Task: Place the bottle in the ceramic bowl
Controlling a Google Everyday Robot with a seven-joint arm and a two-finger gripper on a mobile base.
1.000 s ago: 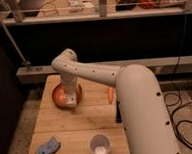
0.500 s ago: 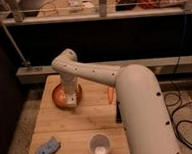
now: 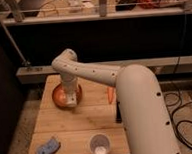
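The orange-brown ceramic bowl sits at the back left of the wooden table. My white arm reaches from the lower right over the table. My gripper hangs down into the bowl, over its right half. The bottle does not show apart from the gripper; it is hidden or lost among the pale gripper parts inside the bowl.
A translucent white cup stands at the table's front edge. A blue-grey sponge-like thing lies at the front left. A small orange carrot-like thing lies to the right of the bowl. A dark shelf unit stands behind the table.
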